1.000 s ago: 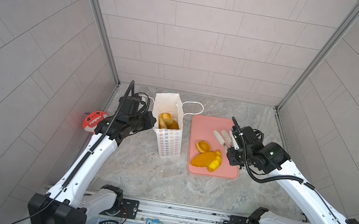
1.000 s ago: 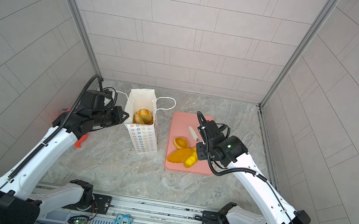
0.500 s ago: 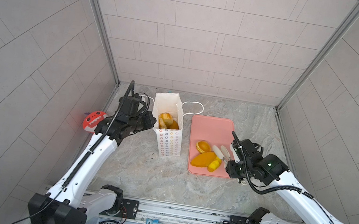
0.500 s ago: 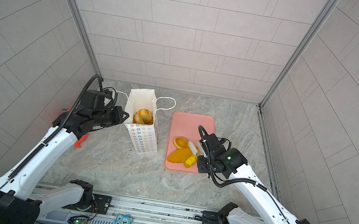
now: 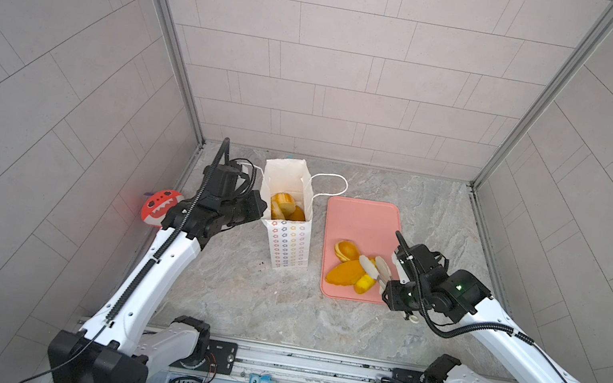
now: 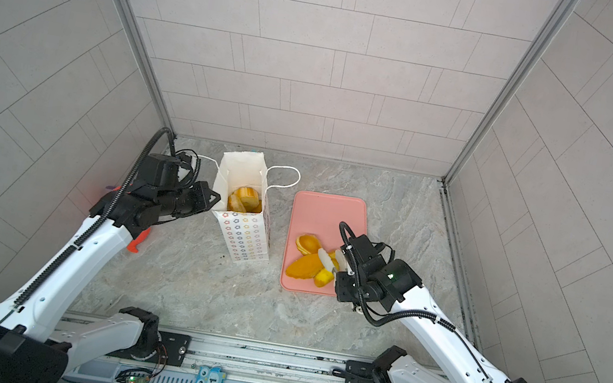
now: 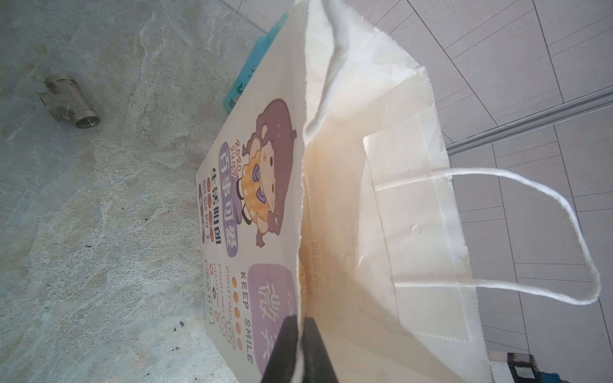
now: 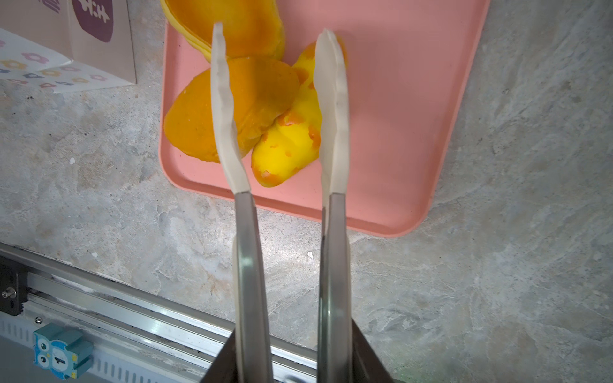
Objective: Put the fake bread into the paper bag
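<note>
Right claw [image 8: 272,30]: poised over the near end of the pink tray [image 5: 363,219], its two pale fingers [image 8: 225,99] partly apart and gripping nothing. They straddle the yellow spotted loaf [image 8: 292,139].
Yellow spotted loaf: lies pressed against the long orange loaf [image 8: 252,102]. One finger hangs over that neighbour, so closing here may well pinch both or squeeze the glossy yellow piece out sideways.
Ridged piece [image 5: 345,249]: just beyond the pair on the tray. A clumsy lift could knock it or drag the light tray across the surface [image 5: 237,294].
Paper bag [image 5: 287,244]: stands upright left of the tray, mouth open, with several pieces of fake bread [image 5: 285,208] already inside.
Left claw [image 7: 299,320]: clamped shut on the bag's left rim, holding the mouth open.
Risk at the bag: the mouth is narrow and the paper thin. A loaf carried crosswise could catch the rim, crumple a wall or tip the bag, and a tug from the left claw could tear it.
Cord handle [image 7: 474,170]: loops out toward the tray at the far side, where an incoming finger could snag it.
</note>
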You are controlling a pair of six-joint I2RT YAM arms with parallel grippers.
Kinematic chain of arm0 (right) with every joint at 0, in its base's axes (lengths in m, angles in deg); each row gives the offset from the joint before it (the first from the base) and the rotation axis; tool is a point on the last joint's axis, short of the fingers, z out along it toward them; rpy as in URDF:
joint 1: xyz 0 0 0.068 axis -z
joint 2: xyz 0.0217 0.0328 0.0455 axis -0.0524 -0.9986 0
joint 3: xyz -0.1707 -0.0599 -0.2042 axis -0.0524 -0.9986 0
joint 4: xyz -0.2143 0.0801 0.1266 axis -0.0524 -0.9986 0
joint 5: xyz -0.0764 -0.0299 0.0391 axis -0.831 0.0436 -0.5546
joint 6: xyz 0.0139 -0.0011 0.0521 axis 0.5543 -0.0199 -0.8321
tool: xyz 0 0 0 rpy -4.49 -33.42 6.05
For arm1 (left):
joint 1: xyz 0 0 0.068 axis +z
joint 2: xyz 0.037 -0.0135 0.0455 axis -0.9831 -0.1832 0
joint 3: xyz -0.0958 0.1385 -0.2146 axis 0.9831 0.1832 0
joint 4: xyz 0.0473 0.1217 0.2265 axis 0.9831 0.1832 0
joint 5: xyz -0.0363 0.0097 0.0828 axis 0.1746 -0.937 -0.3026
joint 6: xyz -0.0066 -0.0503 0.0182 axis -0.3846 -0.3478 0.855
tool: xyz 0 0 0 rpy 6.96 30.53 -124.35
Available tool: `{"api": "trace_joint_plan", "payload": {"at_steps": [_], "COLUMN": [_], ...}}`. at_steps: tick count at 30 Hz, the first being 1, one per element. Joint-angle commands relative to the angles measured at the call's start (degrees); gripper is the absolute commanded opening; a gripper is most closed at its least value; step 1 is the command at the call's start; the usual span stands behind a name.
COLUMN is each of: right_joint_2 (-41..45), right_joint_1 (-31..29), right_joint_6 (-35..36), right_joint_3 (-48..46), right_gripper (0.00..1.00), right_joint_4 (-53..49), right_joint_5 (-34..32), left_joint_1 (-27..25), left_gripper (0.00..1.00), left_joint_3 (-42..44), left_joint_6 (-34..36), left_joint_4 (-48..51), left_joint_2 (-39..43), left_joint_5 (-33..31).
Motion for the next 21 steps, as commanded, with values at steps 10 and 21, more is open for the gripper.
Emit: {"api": "trace_joint_plan", "payload": {"at_steps": [10,21], "right_joint_2": [-0.8,-2.6], "right_joint_1": [-0.3,-0.3], "right_joint_6": [-1.8,-2.3], "right_joint_3": [-1.8,-3.1], "right_gripper": [0.44,0.44], "right_joint_4": [3.8,6.6], "right_joint_5": [1.3,2.2], "left_joint_1": [-0.2,-0.1], "left_gripper": [0.1,0.1], "left_joint_3": [0.5,0.5], "left_joint_6": [-0.1,-0.1], "left_joint_4": [-1.3,-1.3], "left_joint_2": [0.6,0.7], "left_joint_5": [0.3,0.4]}}
